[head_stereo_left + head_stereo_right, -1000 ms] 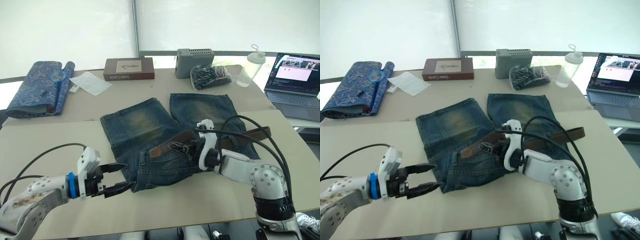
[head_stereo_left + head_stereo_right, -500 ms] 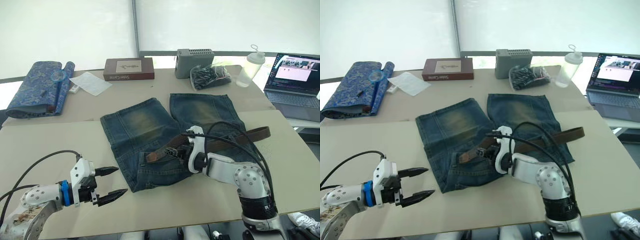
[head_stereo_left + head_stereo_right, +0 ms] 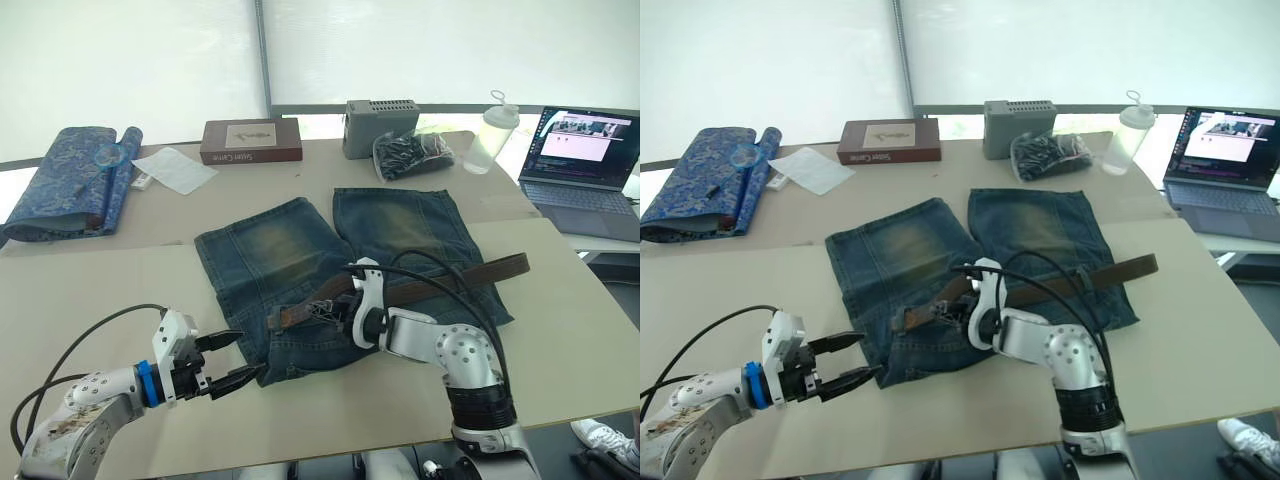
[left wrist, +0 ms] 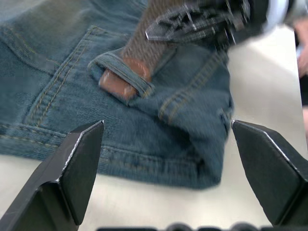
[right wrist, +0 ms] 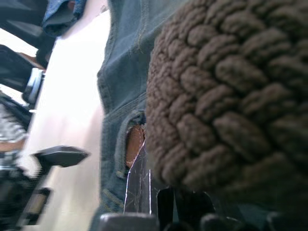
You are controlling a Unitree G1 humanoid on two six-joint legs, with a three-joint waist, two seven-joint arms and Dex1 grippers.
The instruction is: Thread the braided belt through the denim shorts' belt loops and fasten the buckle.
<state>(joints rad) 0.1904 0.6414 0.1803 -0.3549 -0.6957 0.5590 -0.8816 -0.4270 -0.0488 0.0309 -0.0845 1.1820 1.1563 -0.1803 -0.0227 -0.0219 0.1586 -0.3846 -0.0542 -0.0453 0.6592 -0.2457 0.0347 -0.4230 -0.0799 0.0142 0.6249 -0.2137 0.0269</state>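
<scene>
Limp belt, soft denim: grip near the tip.
Head view: right gripper (image 3: 335,312) clenched on braided belt (image 3: 450,277) across denim shorts (image 3: 270,250). Left wrist view: left gripper (image 4: 168,163) spread wide; belt tip through one belt loop (image 4: 126,73). Right wrist view: weave looks grippy, floppy.

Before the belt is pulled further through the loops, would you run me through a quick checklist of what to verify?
1. Belt tip through a loop: ok. The braided belt's end pokes out under one belt loop.
2. Right gripper holding the belt: ok, shut on it just behind that loop.
3. Left gripper ready to take the tip: ok. Open, at the waistband edge of the denim shorts, touching nothing.
4. Shorts lying flat: not ok, the waistband is bunched near the loop.
5. Buckle position: cannot tell.
6. Trailing belt free: ok, it runs across the shorts toward the robot's right.
</scene>
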